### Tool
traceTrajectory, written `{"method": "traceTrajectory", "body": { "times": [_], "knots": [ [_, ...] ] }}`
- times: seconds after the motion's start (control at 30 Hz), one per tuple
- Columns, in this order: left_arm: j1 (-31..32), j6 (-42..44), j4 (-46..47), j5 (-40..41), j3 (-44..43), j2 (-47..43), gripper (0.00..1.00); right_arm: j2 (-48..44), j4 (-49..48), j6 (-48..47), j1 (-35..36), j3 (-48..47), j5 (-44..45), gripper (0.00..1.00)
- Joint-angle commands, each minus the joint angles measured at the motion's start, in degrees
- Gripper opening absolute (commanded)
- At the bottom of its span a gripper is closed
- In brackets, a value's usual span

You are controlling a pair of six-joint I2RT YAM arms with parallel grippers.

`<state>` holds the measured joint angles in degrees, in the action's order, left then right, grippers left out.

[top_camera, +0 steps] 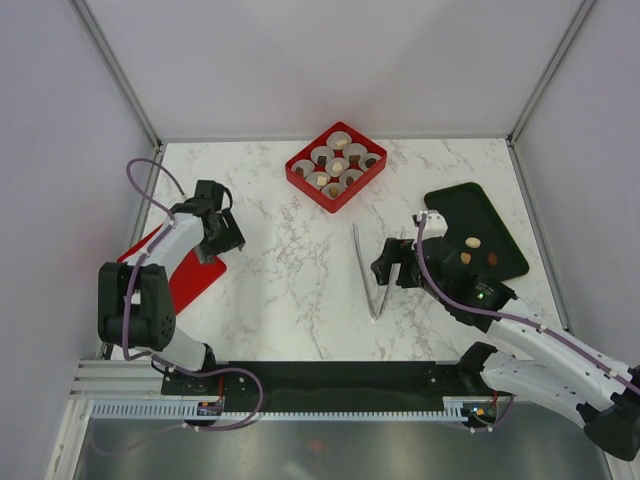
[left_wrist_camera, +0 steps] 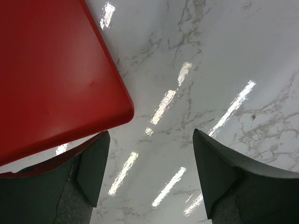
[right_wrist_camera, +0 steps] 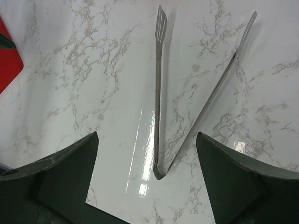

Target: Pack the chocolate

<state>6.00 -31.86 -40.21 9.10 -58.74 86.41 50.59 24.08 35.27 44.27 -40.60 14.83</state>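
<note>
Three chocolate pieces (top_camera: 473, 242) to fetch from the black tray (top_camera: 465, 210) on the right, hence hovering the wide-open right gripper (right_wrist_camera: 147, 137) over the tweezers (right_wrist_camera: 159, 93) and moving the left gripper (left_wrist_camera: 150, 134), slightly less wide, by the red lid (left_wrist_camera: 51, 70).

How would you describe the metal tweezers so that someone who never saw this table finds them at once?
On the marble table, a red box of paper cups stands near the far edge and a black tray lies on the right. The tweezers lie between table middle and tray, beside the right gripper. They alone are bare metal: two thin arms joined in a V.
</note>
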Motion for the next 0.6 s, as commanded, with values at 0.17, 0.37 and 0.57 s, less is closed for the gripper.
{"method": "traceTrajectory", "body": {
  "times": [0.17, 0.37, 0.57],
  "knots": [
    [-4.58, -1.63, 2.94, 3.02, -2.69, 6.21, 0.73, -4.18, 1.15, -2.22, 0.2, 2.19, 2.39, 0.93],
    [-5.82, -2.77, 3.73, 0.74, -2.43, 10.7, 0.61, -4.44, 0.97, -3.18, 0.2, 2.02, 5.03, 0.93],
    [-5.82, -2.33, 4.7, 0.3, -2.78, 13.43, 0.53, -4.53, 0.54, -3.89, 0.29, 2.1, 5.91, 0.93]
  ]
}}
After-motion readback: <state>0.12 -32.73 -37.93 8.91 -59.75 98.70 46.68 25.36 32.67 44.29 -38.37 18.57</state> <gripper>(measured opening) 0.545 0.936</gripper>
